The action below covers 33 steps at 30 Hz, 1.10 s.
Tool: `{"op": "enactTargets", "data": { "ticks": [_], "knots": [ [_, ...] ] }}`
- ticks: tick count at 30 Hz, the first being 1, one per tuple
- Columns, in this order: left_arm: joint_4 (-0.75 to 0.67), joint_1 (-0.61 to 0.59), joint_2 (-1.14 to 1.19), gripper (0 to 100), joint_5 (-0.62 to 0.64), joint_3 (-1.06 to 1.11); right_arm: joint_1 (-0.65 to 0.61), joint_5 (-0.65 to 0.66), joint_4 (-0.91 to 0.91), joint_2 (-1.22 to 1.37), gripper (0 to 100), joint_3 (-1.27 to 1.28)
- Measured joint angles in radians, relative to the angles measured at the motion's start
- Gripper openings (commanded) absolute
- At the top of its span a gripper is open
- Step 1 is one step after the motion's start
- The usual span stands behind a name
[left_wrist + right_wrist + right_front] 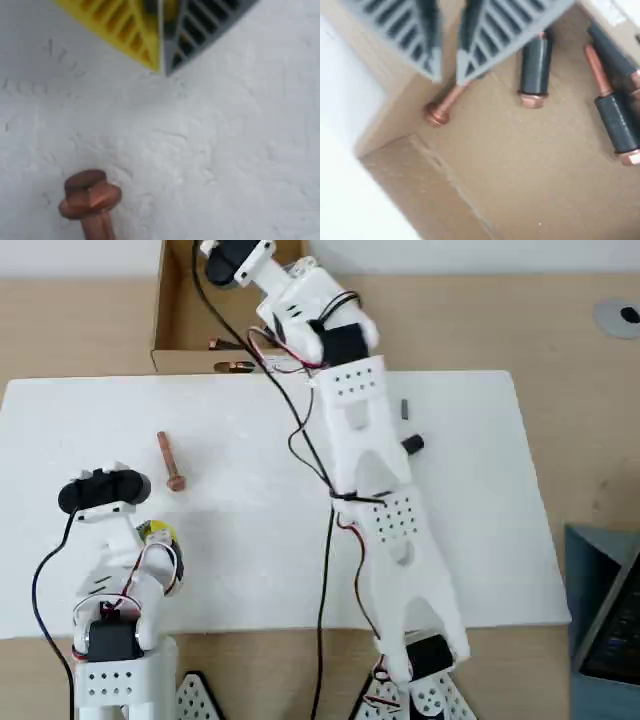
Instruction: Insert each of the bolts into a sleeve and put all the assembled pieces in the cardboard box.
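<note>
Cardboard box (pixel 175 310) — right gripper (pixel 449 60) hangs inside, fingers a slit apart, gripping nothing, I think; a sleeved bolt (pixel 437 113) lies on the box floor beneath. Delivery step. Left gripper (pixel 162 62) is clenched and empty near the loose bolt (pixel 171 460). Next it must open and straddle the shank — spare sleeves (pixel 412 443) lie well apart.

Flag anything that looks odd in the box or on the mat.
In the cardboard box, the bolt by the right gripper shows bare shank beside its head, while a neighbouring assembled piece has its sleeve seated against the head. Its sleeve may not be pushed home. Nothing else stands out.
</note>
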Motion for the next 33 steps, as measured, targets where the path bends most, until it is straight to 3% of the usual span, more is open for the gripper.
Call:
{"op": "enactTargets", "data": {
  "ticks": [20,27,33],
  "knots": [
    [0.0,-0.005,0.0,0,0.0,0.0,0.08,-0.127,0.614,-0.327,0.9,-0.014],
    [0.0,-0.034,0.0,0,0.0,0.0,0.15,-0.129,0.628,-0.404,0.9,-0.003],
    [0.0,-0.034,0.0,0,0.0,0.0,0.247,-0.213,0.629,-0.546,0.9,0.201]
  ]
}}
